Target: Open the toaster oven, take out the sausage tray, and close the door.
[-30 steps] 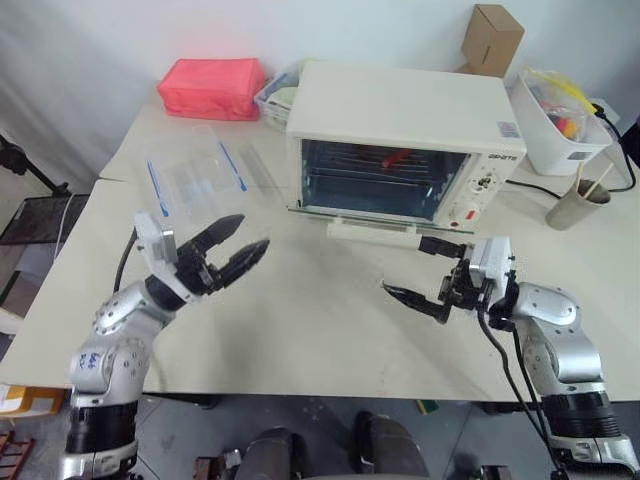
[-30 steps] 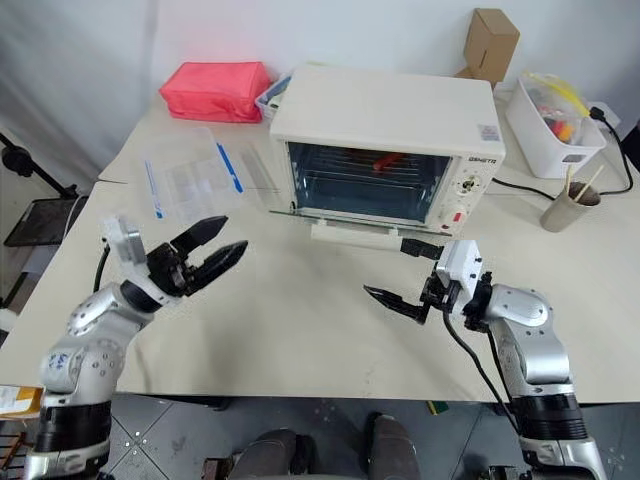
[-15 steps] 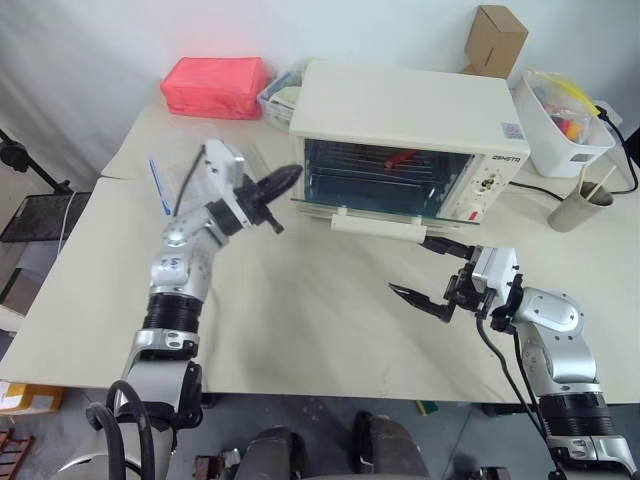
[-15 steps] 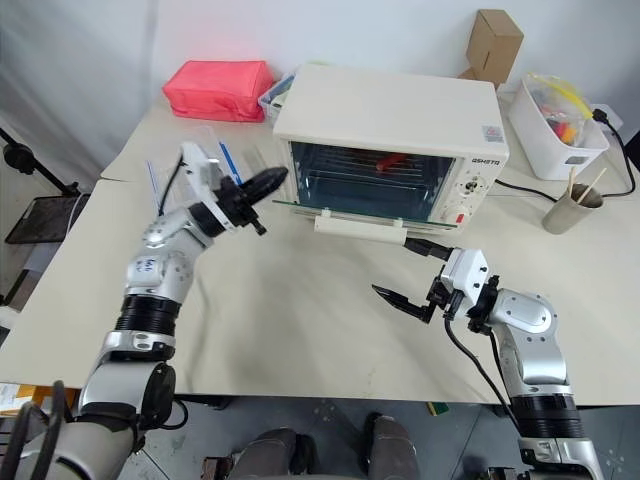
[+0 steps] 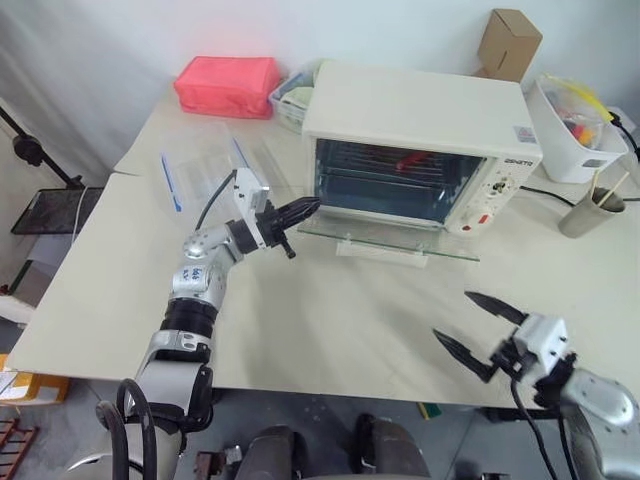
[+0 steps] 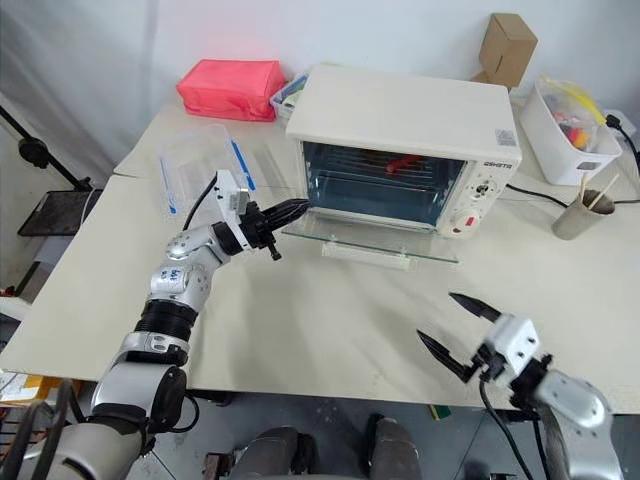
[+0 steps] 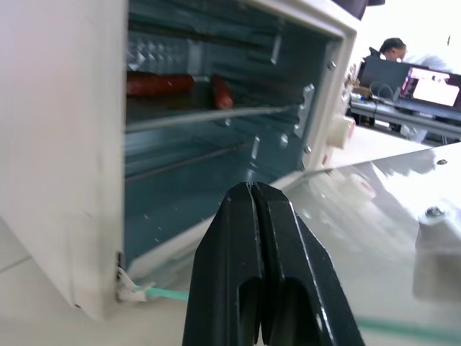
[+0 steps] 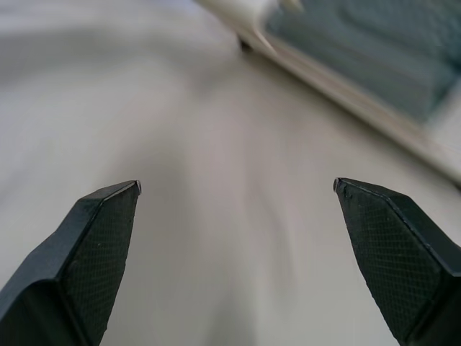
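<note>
Cream table (image 5: 300, 330) is sitting against a white wall, dark floor showing below its near edge. At the back a pink bag (image 5: 228, 85), a cardboard box (image 5: 509, 42), a white bin (image 5: 580, 135) and a paper cup (image 5: 582, 213) are lining the far side; a clear blue-edged container (image 5: 200, 170) is lying left of the oven.

Toaster oven (image 5: 425, 145) is standing mid-back on the table, long axis running left-right, glass front facing the robot. Door (image 5: 385, 235) is hanging open, folded down roughly level, its bar handle (image 5: 385, 253) pointing toward the near edge. Red sausages (image 7: 160, 83) are lying on a rack inside, in the upper part of the cavity; the tray itself can't be made out.

Left pincer (image 5: 298, 210) is sitting closed, gripping nothing, tips just beside the door's left corner at the oven's front-left edge. Right pincer (image 5: 476, 328) is standing wide open and empty, over the near right part of the table, well apart from the oven.
</note>
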Robot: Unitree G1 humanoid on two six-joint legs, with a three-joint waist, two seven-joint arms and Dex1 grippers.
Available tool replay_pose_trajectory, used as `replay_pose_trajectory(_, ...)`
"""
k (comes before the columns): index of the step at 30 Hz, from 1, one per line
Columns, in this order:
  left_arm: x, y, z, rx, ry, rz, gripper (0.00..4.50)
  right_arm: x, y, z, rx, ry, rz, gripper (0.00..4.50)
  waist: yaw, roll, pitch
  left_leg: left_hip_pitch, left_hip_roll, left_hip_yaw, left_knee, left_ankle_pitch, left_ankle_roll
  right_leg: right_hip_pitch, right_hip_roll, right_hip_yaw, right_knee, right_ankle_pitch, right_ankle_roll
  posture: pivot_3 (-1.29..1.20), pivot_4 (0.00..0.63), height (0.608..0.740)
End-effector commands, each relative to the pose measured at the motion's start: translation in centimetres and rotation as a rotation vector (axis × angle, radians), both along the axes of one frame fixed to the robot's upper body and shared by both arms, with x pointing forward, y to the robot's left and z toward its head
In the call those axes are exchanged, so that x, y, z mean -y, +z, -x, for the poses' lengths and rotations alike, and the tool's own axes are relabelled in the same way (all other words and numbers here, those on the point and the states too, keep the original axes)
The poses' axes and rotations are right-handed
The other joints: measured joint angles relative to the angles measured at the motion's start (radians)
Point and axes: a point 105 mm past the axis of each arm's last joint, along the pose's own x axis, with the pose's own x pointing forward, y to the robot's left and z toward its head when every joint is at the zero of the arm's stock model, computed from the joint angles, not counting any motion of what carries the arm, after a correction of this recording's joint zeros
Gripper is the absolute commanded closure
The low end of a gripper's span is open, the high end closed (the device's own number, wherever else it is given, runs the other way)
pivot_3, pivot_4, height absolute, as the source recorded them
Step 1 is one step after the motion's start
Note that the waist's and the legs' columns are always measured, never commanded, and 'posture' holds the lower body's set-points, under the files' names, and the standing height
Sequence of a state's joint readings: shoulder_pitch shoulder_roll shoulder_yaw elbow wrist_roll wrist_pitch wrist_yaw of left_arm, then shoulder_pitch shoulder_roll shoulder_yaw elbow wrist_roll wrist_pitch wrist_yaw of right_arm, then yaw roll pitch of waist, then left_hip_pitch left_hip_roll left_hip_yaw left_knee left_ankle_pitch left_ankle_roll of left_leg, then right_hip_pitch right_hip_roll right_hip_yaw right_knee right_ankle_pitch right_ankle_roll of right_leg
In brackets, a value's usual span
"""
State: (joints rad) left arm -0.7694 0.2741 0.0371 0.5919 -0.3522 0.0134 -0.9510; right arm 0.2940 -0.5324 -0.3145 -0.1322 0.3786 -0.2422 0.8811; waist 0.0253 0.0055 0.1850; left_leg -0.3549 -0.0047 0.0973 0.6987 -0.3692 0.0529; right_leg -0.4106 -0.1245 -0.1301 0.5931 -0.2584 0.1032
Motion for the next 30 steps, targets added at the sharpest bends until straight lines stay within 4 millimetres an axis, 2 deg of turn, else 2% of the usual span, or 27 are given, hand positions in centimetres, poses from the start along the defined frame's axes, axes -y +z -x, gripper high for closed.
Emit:
replay_pose_trajectory(1,0.5,-1.1,1.3,0.038,-0.037,-0.075,4.47,2.8,3.7,0.3,0.157,-0.186,-0.022,0.00,-0.002,0.000,0.000,0.001,0.000,0.000,0.000,0.000,0.000,0.000,0.000,0.000,0.000,0.000,0.000,0.00,0.150,0.740)
replay_pose_trajectory(3,0.3,-2.3,1.7,0.035,-0.038,-0.113,4.47,2.9,4.9,0.2,0.188,-0.197,-0.015,0.00,-0.006,0.000,0.000,0.001,0.001,0.000,0.000,0.000,0.000,0.000,0.000,0.001,0.000,0.000,0.000,0.00,0.150,0.740)
replay_pose_trajectory(7,0.0,-4.1,2.7,0.014,-0.024,-0.143,4.47,1.7,7.5,-1.0,0.218,-0.170,-0.052,0.00,-0.008,0.000,0.000,0.001,0.001,-0.001,0.000,0.000,-0.001,0.000,-0.006,0.006,0.001,0.000,0.000,0.00,0.150,0.740)
replay_pose_trajectory(9,-0.3,-4.3,2.9,-0.002,-0.009,-0.126,4.47,0.0,8.3,-2.0,0.216,-0.139,-0.057,0.00,-0.007,0.001,0.000,0.001,0.001,-0.001,0.000,0.000,-0.001,-0.001,-0.007,0.009,0.001,0.000,-0.001,0.00,0.150,0.740)
replay_pose_trajectory(12,-1.1,-4.6,3.3,0.015,0.038,-0.139,4.47,-2.5,7.9,-4.9,0.142,-0.182,0.060,0.00,-0.008,0.001,-0.001,0.001,0.001,-0.001,0.000,-0.001,-0.001,-0.001,-0.008,0.010,0.001,0.000,-0.001,0.00,0.150,0.740)
replay_pose_trajectory(15,-1.8,-3.5,3.8,0.037,0.078,-0.069,3.88,-6.7,8.4,-5.5,0.184,0.018,0.107,0.00,-0.008,0.001,-0.001,0.000,0.001,-0.001,0.000,-0.001,-0.001,-0.002,-0.008,0.010,0.001,-0.001,-0.001,0.00,0.150,0.740)
replay_pose_trajectory(19,-3.0,-2.4,5.2,0.066,0.126,-0.021,2.74,-8.8,8.8,-10.4,0.324,-0.052,0.278,0.00,-0.022,0.001,0.000,-0.001,0.001,0.000,0.000,-0.001,-0.001,-0.003,-0.007,0.009,0.002,-0.001,-0.001,0.00,0.150,0.740)
replay_pose_trajectory(22,-4.3,-1.4,6.2,0.093,0.189,0.014,1.89,-12.5,9.9,-12.8,0.507,0.029,0.438,0.00,-0.030,0.001,0.000,-0.001,0.000,-0.001,0.000,0.000,0.000,-0.002,-0.008,0.009,0.002,0.000,-0.001,0.00,0.150,0.740)
replay_pose_trajectory(25,-4.7,-0.6,7.7,0.095,0.182,0.034,1.11,-14.5,10.6,-15.5,0.600,0.016,0.549,0.00,-0.035,0.001,0.000,-0.001,0.001,-0.002,-0.001,0.000,-0.001,-0.003,-0.007,0.007,0.002,-0.001,-0.001,0.00,0.150,0.740)
replay_pose_trajectory(30,-4.8,0.0,9.0,0.095,0.205,0.058,1.11,-16.3,12.0,-19.1,0.686,-0.032,0.675,0.00,-0.042,0.001,0.000,-0.003,0.000,-0.004,0.000,0.000,0.000,-0.003,-0.007,0.004,0.002,-0.001,-0.001,0.00,0.150,0.740)
